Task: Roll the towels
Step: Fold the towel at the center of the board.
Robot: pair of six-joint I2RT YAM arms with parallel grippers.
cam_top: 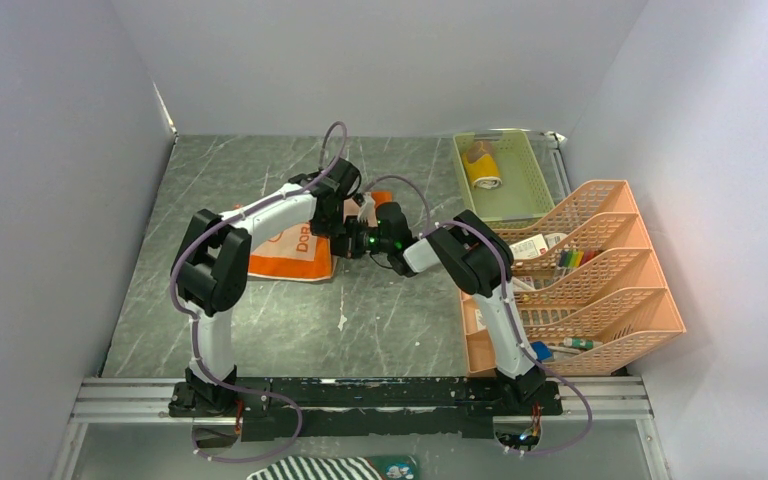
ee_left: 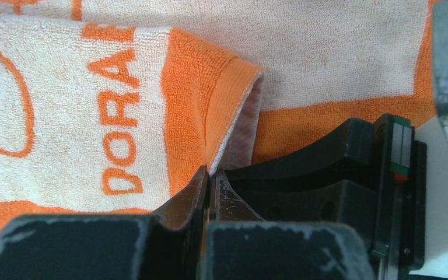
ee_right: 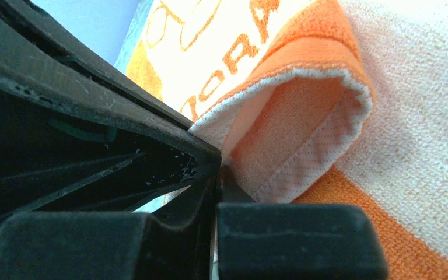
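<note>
The orange towel (cam_top: 290,252) with cream panel and lettering lies flat at mid table, its right end folded over. My left gripper (cam_top: 348,240) and right gripper (cam_top: 368,240) meet at that folded end, their arms hiding it from above. In the left wrist view the left gripper (ee_left: 213,175) is shut on the raised edge of the towel (ee_left: 52,105). In the right wrist view the right gripper (ee_right: 220,166) is shut on the curled fold of the towel (ee_right: 303,116). The mustard-yellow towel (cam_top: 482,170) lies rolled in a green tray.
The green tray (cam_top: 525,195) stands at the back right. Orange tiered file racks (cam_top: 600,290) with small items line the right side, close to the right arm. A black-and-white striped cloth (cam_top: 330,468) lies below the base rail. Walls close off the left, back and right.
</note>
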